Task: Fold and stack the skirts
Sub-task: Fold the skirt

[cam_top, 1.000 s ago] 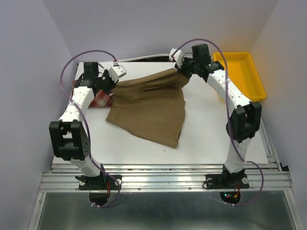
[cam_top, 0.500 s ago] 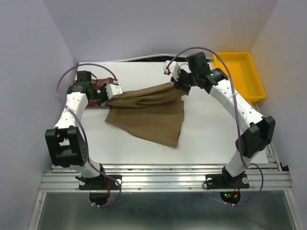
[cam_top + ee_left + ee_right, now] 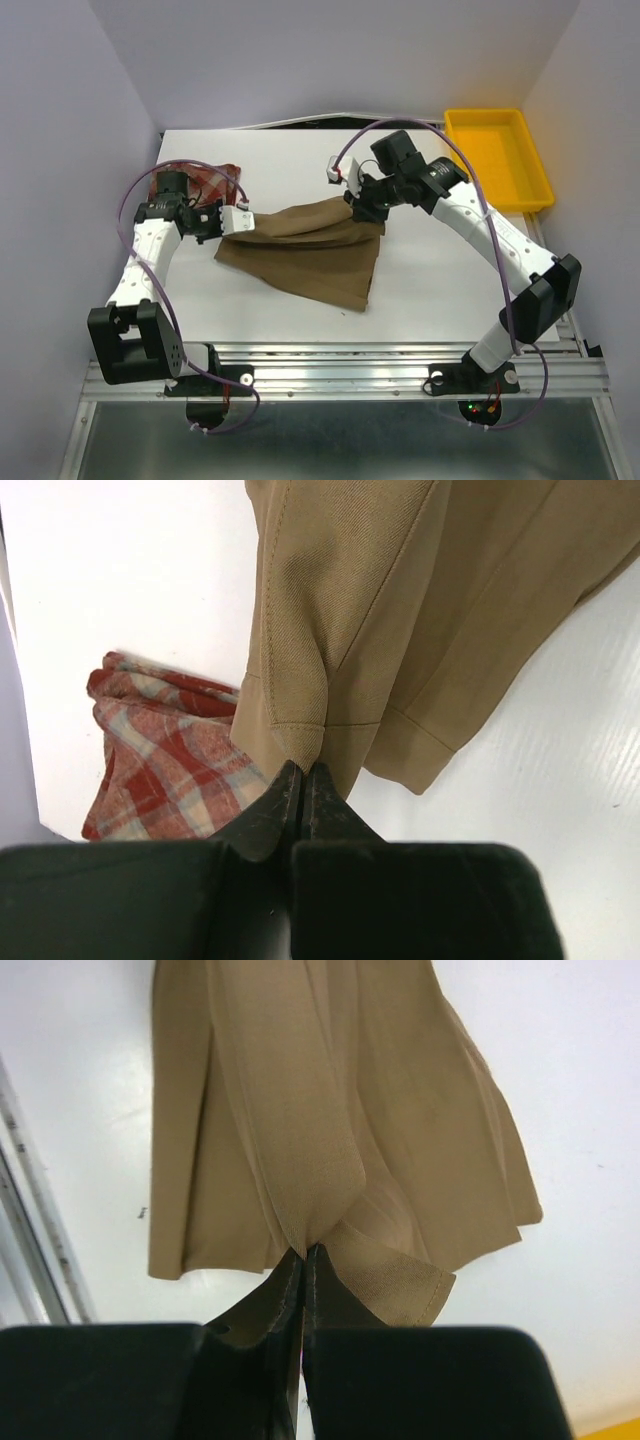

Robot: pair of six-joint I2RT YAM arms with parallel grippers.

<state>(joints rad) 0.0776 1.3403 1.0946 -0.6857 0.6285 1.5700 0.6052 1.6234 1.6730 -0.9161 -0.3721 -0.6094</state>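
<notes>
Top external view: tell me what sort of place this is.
Probably a lab robot test cell, not a home: a white tabletop boxed in by plain pale walls, with a left arm and right arm bolted to a ribbed aluminium rail.

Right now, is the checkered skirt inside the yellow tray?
No, the checkered skirt lies on the white table at the far left, while the yellow tray sits at the far right.
</notes>
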